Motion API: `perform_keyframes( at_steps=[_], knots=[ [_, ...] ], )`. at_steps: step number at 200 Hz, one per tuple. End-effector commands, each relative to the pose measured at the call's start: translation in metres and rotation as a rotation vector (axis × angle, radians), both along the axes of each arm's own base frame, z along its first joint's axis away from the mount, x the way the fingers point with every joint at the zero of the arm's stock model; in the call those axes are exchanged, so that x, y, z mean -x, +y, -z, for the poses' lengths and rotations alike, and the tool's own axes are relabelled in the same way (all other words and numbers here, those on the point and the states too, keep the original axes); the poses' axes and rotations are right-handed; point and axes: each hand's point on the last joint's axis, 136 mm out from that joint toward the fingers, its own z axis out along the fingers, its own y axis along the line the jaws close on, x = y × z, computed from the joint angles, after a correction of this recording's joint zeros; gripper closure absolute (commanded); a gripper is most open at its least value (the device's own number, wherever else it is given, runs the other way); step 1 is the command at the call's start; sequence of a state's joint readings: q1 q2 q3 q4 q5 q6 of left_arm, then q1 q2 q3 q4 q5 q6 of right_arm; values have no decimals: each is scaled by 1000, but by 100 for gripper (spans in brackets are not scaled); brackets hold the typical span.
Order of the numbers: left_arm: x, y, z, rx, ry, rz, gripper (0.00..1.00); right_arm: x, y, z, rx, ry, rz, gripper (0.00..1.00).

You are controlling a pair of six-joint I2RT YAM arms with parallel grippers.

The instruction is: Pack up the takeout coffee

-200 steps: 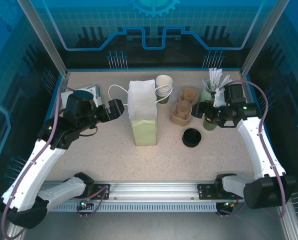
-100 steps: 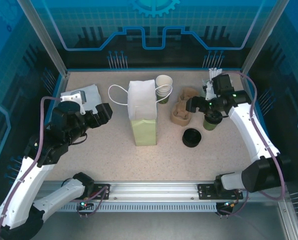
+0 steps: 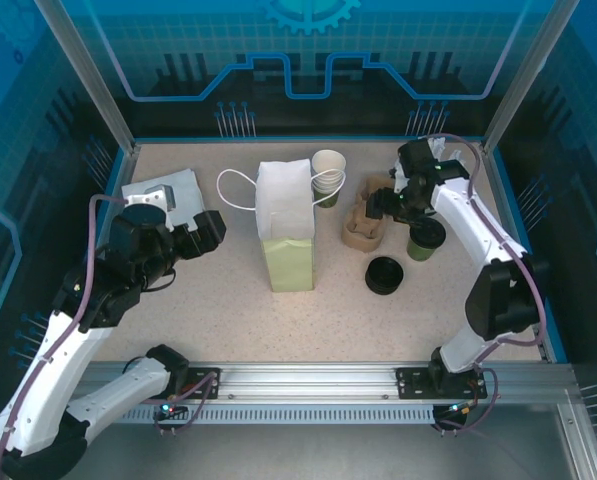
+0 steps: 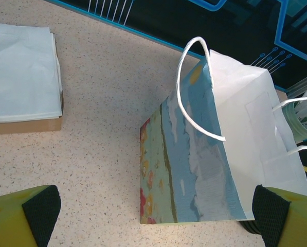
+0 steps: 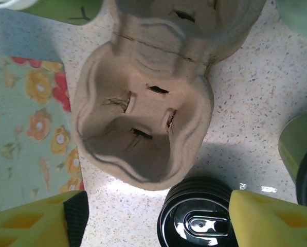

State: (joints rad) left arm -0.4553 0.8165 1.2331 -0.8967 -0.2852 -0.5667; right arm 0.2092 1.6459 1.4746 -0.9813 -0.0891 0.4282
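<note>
The white paper bag (image 3: 283, 225) with a flowered side (image 4: 220, 149) stands upright mid-table, handles up. Right of it lies the brown pulp cup carrier (image 3: 366, 222), its cup well (image 5: 143, 113) directly under my right gripper (image 3: 382, 205), which hangs open above it with nothing held (image 5: 158, 221). A green coffee cup with a black lid (image 3: 424, 240) stands just right of the carrier. A stack of black lids (image 3: 384, 274) sits in front (image 5: 199, 216). My left gripper (image 3: 210, 230) is open, left of the bag and apart from it (image 4: 156, 216).
Stacked paper cups (image 3: 328, 175) stand behind the bag's right corner. A pile of white napkins (image 3: 163, 190) lies at the back left (image 4: 22, 82). The enclosure's blue rim (image 3: 278, 141) bounds the table at the back.
My right arm swung back and left, from beside the lidded cup to above the carrier, and its jaws narrowed a little. My left gripper drew back from the bag toward the near left.
</note>
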Motion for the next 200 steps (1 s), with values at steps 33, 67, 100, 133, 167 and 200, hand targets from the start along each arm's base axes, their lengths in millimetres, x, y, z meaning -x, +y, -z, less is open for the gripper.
perform_keyframes(
  at_steps=[33,67,100,133,167,200],
  knots=[
    [3,7,9,-35,22,-19,1,-17,0,25,67,45,11,36],
    [4,9,9,-35,22,-25,1,-22,1,39,77,75,6,44],
    [5,9,10,-33,24,-25,1,-21,0,46,87,94,8,49],
    [5,9,9,-34,24,-27,1,-18,-1,53,90,116,4,59],
    [5,10,9,-34,23,-28,1,-16,-1,56,92,131,1,63],
    [5,10,9,-38,24,-30,1,-15,0,58,90,138,-4,69]
  ],
)
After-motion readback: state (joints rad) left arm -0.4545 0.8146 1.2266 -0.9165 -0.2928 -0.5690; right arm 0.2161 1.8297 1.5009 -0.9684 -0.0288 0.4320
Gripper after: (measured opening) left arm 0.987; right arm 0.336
